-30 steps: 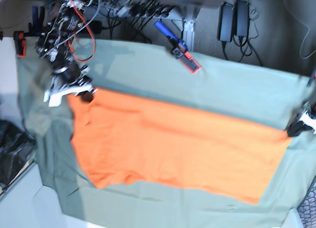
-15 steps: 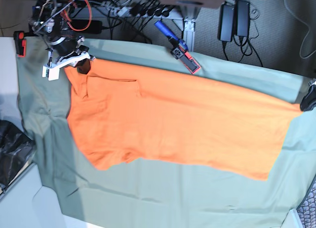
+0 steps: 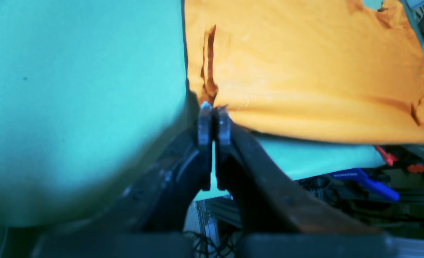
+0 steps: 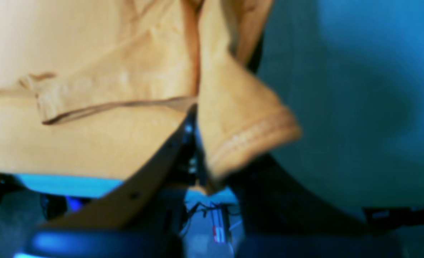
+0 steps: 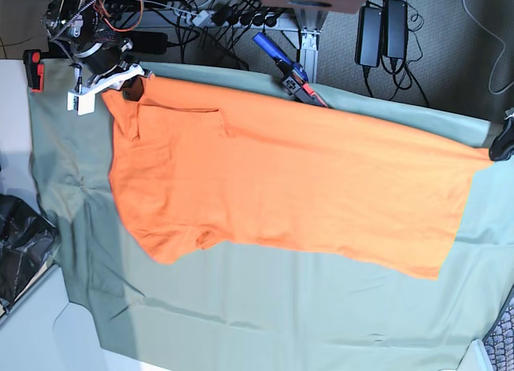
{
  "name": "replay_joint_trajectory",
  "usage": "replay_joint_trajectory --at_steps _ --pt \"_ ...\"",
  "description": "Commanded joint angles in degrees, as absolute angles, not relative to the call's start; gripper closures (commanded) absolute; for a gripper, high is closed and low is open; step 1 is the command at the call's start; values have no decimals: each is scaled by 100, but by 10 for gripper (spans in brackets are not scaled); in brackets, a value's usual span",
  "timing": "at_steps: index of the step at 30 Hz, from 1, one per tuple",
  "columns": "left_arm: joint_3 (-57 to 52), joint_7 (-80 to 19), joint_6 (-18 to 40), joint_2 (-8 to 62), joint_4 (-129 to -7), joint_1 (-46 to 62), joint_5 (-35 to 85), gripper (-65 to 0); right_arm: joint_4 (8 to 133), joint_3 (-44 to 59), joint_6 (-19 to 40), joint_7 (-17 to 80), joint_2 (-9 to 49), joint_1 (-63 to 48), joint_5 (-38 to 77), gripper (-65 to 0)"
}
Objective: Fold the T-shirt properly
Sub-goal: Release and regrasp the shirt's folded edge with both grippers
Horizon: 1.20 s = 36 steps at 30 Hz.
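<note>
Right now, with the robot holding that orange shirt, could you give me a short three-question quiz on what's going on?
1. True or false: the left gripper is shut on the T-shirt.
2. What lies under the T-shirt? A) sage-green cloth sheet B) bare wood C) cardboard
3. Fill in: the right gripper pinches the shirt near a short ____.

Key: 1 true; 2 A; 3 sleeve.

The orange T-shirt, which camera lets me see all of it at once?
The base view. There the whole T-shirt is held spread over the green cloth, edge to edge. The left wrist view shows only part of the shirt, with the corner pinched by the left end effector. The right wrist view is blurry and shows just part of the shirt at the right end effector.
</note>
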<state>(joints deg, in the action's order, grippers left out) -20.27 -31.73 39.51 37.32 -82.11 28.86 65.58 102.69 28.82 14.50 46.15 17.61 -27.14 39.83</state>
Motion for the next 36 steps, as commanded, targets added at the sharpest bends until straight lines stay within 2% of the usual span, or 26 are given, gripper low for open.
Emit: replay_joint_trajectory --at_steps 1,3,4,5,6,7,11,16,22,28,33,36 --pt "-2108 -3050 4000 3876 -8281 2875 6663 -146 10359 2923 1994 4495 1859 -2720 3938 -16" --pt "-2108 -3046 4000 3874 -8281 2893 6604 -304 10359 2923 1994 4480 1857 -2720 3938 -200" --pt "-2108 -3046 4000 3874 -8281 2897 6543 -350 10359 2923 1994 4480 1857 -2720 3938 -293" --pt "-2108 -3046 4000 3874 -8281 2910 6510 -361 10359 2923 1994 4477 1859 -2720 3916 -374" --pt "-2117 -3046 4000 3874 -8281 2908 6510 -361 10359 2923 1994 4458 1859 -2718 3830 -429" --pt "-2154 -3046 4000 3874 -8281 2908 6512 -361 10361 2926 1992 4421 1859 -2718 3741 -442" --pt "-2436 -3026 4000 3876 -8287 2773 6580 -361 10370 3131 1990 4407 1859 -2716 3664 -441" --pt "-2502 -3033 4000 3990 -8294 2351 6580 -361 10431 3931 1988 4348 1876 -2615 3673 -441" --pt "-2418 -3116 4000 4012 -8294 1870 6687 -361 10420 4611 1994 4185 1938 -1750 3739 -441" --pt "-2300 -3135 4000 4018 -8294 1599 6613 -361 9657 3813 1997 3957 1938 -23 3236 -441" --pt "-1979 -3039 4000 4018 -8291 1444 6265 -361 7841 2757 1994 3570 1938 1662 2519 -441" --pt "-1732 -2650 4000 4016 -8289 1413 5804 -361 6604 2255 2003 3236 1942 2447 2226 -441"
